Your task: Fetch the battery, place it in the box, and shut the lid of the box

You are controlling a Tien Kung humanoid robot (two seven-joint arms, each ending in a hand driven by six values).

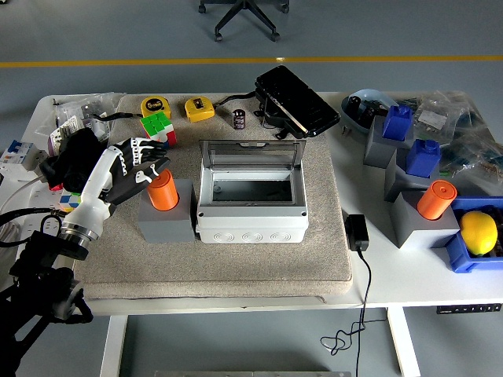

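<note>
An orange cylindrical battery [163,191] stands upright in a grey holder block [167,218] on the beige mat, just left of the box. My left hand [140,166] comes in from the lower left and sits against the battery's upper left side, its fingers [154,154] spread and reaching past the top, not closed around it. The grey box [251,206] stands in the mat's middle with nothing visible inside it. Its clear lid [250,156] is tipped up at the back. The right arm does not show.
A Rubik's cube [158,127], two yellow tape measures [199,108], a small black cylinder [240,118] and a black case [295,100] lie behind the box. Right of the mat are a power adapter [357,233], a second orange cylinder [436,199], blue blocks [423,157] and a lemon [479,232].
</note>
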